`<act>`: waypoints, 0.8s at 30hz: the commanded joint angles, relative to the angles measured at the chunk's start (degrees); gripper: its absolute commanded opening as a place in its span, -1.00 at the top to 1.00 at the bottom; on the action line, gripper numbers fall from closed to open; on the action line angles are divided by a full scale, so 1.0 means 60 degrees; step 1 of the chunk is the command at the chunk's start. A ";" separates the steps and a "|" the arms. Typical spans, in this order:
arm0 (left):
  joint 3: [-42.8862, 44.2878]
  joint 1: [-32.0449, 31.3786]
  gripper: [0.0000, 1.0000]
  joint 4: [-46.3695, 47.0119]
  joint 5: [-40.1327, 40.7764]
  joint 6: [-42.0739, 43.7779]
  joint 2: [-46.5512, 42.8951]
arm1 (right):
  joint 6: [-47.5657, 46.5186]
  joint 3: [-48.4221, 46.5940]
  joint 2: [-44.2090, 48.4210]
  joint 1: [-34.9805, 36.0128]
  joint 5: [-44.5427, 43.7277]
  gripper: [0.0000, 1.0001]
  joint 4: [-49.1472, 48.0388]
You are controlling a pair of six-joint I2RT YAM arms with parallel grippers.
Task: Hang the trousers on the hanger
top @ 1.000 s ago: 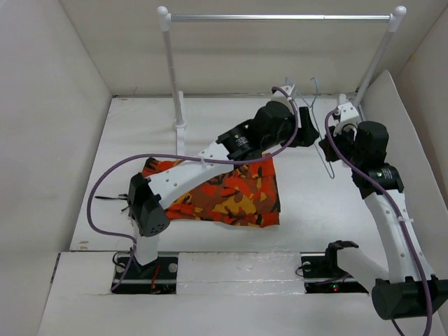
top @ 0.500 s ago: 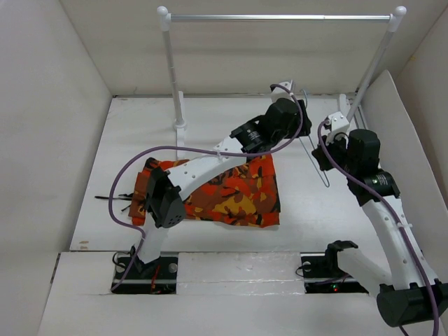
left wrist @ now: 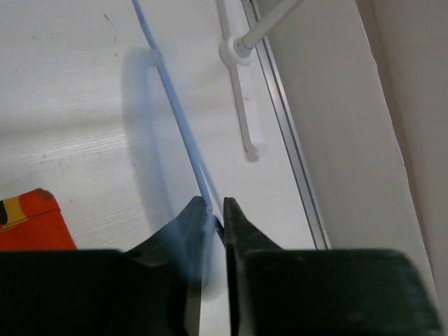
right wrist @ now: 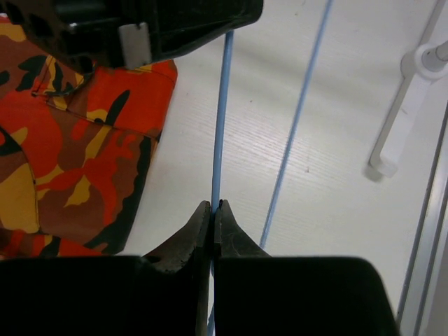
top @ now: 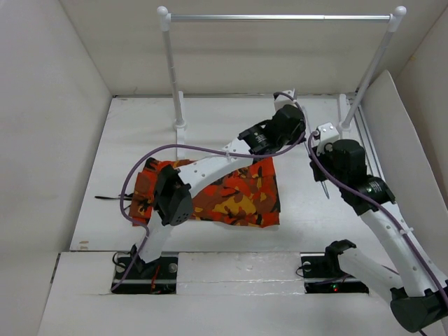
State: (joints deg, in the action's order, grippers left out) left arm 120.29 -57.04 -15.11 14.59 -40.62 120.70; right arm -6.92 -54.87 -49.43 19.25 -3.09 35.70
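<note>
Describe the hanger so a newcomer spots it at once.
Start at the white-posted rail at the back, then look just before its right post. The hanger is the thin pale-blue wire pinched in the left hand and right hand, right of the camouflage trousers, far thinner than the rail's bar.

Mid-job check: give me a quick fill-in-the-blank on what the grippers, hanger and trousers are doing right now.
1. The right gripper is shut on the hanger's thin ____ wire.
2. The left gripper is ____ on the same hanger.
3. The trousers lie on the table, under the ____ arm.
Missing words: blue; shut; left.
</note>
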 commanded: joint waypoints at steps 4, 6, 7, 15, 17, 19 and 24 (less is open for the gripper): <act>-0.0959 -0.0001 1.00 0.0790 0.0059 -0.0188 -0.0634 | 0.0318 -0.0010 0.0416 0.0909 -0.0495 1.00 0.0363; -0.1282 -0.0001 1.00 0.0921 -0.0102 -0.0261 -0.0970 | 0.0289 0.0034 0.0649 0.0996 -0.0481 0.59 0.0378; -0.1951 -0.0001 1.00 0.1067 -0.0146 -0.0305 -0.1160 | 0.0260 0.0048 0.0737 0.0997 -0.0408 0.44 0.0436; -0.6437 -0.0278 1.00 0.3763 -0.0162 -0.1885 -0.3725 | -0.1248 -0.0962 0.0738 0.0177 0.2491 -0.48 0.2282; -0.7316 -0.0367 1.00 0.4215 0.0160 -0.2295 -0.4017 | -0.1308 -0.0701 0.0913 0.0001 0.2784 -0.29 0.2006; -0.8337 -0.0470 1.00 0.4714 0.0074 -0.3301 -0.4121 | -0.1192 -0.0218 0.1016 -0.0233 0.3150 0.22 0.1479; -0.9369 -0.0470 1.00 0.5098 0.0235 -0.4201 -0.3873 | -0.0240 0.1742 0.0710 -0.0703 0.4613 1.00 -0.1068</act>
State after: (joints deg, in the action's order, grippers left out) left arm 65.89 -60.03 11.00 14.28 -60.05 97.78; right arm -11.03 -50.24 -43.51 16.12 16.38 40.01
